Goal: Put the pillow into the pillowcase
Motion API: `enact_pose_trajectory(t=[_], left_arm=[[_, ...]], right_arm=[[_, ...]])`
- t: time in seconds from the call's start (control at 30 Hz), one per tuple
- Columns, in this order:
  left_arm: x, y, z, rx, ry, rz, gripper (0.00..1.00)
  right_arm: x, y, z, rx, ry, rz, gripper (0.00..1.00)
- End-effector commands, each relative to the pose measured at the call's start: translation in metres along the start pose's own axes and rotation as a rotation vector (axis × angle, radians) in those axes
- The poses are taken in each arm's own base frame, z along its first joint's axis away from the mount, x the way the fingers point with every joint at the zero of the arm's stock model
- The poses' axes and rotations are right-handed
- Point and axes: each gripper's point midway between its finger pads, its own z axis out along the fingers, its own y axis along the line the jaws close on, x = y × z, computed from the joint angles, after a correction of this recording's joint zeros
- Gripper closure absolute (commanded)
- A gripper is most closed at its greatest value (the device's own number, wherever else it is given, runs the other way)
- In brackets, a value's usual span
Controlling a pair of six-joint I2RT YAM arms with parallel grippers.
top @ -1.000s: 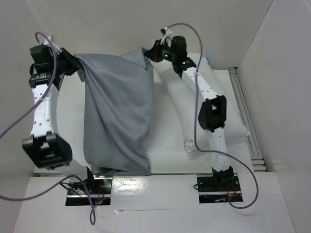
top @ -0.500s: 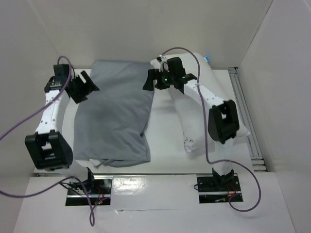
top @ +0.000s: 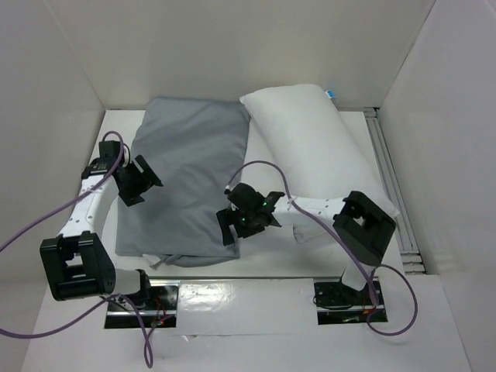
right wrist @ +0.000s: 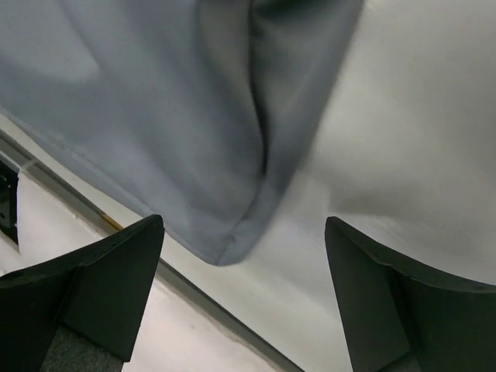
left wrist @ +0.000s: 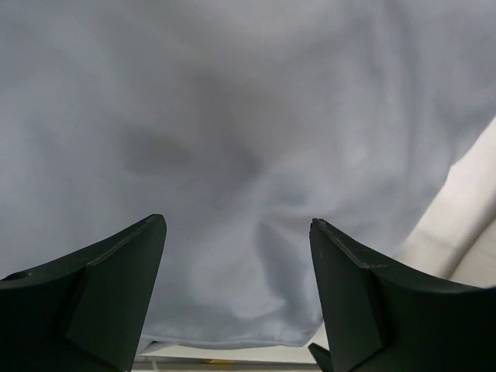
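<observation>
The blue-grey pillowcase [top: 186,174] lies flat and wrinkled on the left half of the table, its near edge by the arm bases. Beside it on the right lies the plump white pillow [top: 310,143], slanting from the back centre to the right. My left gripper [top: 146,181] is open over the pillowcase's left edge, and the cloth [left wrist: 232,116] fills its wrist view below the left gripper [left wrist: 236,223], which holds nothing. My right gripper [top: 227,217] is open above the pillowcase's near right corner [right wrist: 225,252]. Nothing is between the fingers of the right gripper [right wrist: 244,223].
White walls enclose the table at the back [top: 232,46], left and right. A metal rail [top: 391,182] runs along the right edge. The arm bases [top: 345,294] and purple cables [top: 31,225] sit at the near edge. The right arm's elbow [top: 364,225] rests near the pillow's near end.
Both grippers let go of the pillowcase's far corners and opened. The cloth dropped flat onto the table. Both arms swung back toward the near edge, the right one to the near right corner.
</observation>
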Motion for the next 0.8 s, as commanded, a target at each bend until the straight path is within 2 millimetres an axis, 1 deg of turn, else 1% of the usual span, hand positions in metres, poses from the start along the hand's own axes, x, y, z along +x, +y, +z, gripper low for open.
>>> enact_pose_trajectory(t=[0.0,0.03,0.07,0.1,0.13,0.17,0.2,0.23,0.27,0.3,0.33,0.37,0.4,0.43,0.47,0.5,0.53,0.57,0.6,0.63,0.67,0.7,0.73,0.77], left_arm=[[-0.011,0.006,0.000,-0.027,-0.055,-0.044,0.12],[-0.010,0.007,0.002,-0.032,-0.047,-0.046,0.14],[-0.020,0.000,0.003,0.010,-0.082,-0.027,0.14],[-0.017,0.001,0.009,0.014,-0.066,-0.028,0.15],[-0.016,0.002,0.011,0.009,-0.058,-0.030,0.15],[-0.014,0.005,0.016,-0.001,-0.042,-0.033,0.16],[-0.017,0.002,0.015,0.004,-0.050,-0.031,0.16],[-0.017,0.004,0.017,0.003,-0.038,-0.041,0.16],[-0.019,0.000,0.015,0.022,-0.039,-0.039,0.16],[-0.024,-0.004,0.012,0.031,-0.053,-0.036,0.16],[-0.028,-0.007,0.010,0.037,-0.064,-0.034,0.16],[-0.029,-0.007,0.010,0.031,-0.055,-0.026,0.16],[-0.034,-0.009,0.008,0.030,-0.071,-0.024,0.16],[-0.039,-0.011,0.006,0.030,-0.071,-0.013,0.16],[-0.043,-0.009,0.004,0.023,-0.071,-0.014,0.16],[-0.047,-0.010,0.004,0.012,-0.073,-0.015,0.16],[-0.056,-0.015,0.001,0.022,-0.091,-0.012,0.16],[-0.058,-0.012,0.004,0.009,-0.078,-0.022,0.16],[-0.061,-0.014,0.005,0.010,-0.080,-0.022,0.16],[-0.068,-0.016,0.004,0.019,-0.086,-0.040,0.15],[-0.070,-0.017,0.006,0.019,-0.085,-0.041,0.12],[-0.071,-0.016,0.011,0.013,-0.075,-0.052,0.07],[-0.073,-0.017,0.012,0.012,-0.073,-0.052,0.06],[-0.081,-0.018,0.012,0.014,-0.086,-0.067,0.04]], right_arm=[[-0.010,0.020,0.013,0.027,-0.067,0.003,0.09],[-0.007,0.027,0.018,0.016,-0.063,-0.014,0.14],[-0.005,0.021,0.027,0.041,-0.056,-0.012,0.19],[-0.004,0.026,0.030,0.029,-0.062,-0.023,0.25],[-0.007,0.028,0.031,0.021,-0.073,-0.025,0.38],[-0.005,0.026,0.035,0.023,-0.070,-0.024,0.45],[-0.006,0.025,0.035,0.031,-0.077,-0.012,0.56],[-0.006,0.021,0.035,0.051,-0.080,-0.011,0.70],[-0.010,0.018,0.033,0.079,-0.092,0.002,1.00],[-0.008,0.002,0.029,0.168,-0.087,0.017,1.00],[-0.012,-0.003,0.025,0.211,-0.096,0.016,1.00],[-0.019,-0.016,0.016,0.265,-0.118,0.041,1.00],[-0.032,-0.031,0.000,0.345,-0.172,0.050,1.00],[-0.029,-0.047,-0.015,0.421,-0.154,0.057,1.00],[-0.036,-0.067,-0.029,0.475,-0.171,0.095,1.00],[-0.047,-0.078,-0.051,0.516,-0.225,0.116,1.00],[-0.047,-0.089,-0.066,0.554,-0.226,0.123,1.00],[-0.051,-0.108,-0.078,0.591,-0.240,0.154,1.00],[-0.057,-0.114,-0.087,0.593,-0.261,0.169,1.00],[-0.063,-0.116,-0.098,0.581,-0.285,0.173,1.00],[-0.076,-0.112,-0.106,0.555,-0.317,0.170,0.88],[-0.083,-0.106,-0.109,0.536,-0.323,0.136,0.64],[-0.092,-0.096,-0.113,0.512,-0.340,0.117,0.41],[-0.101,-0.085,-0.118,0.490,-0.364,0.094,0.27]])
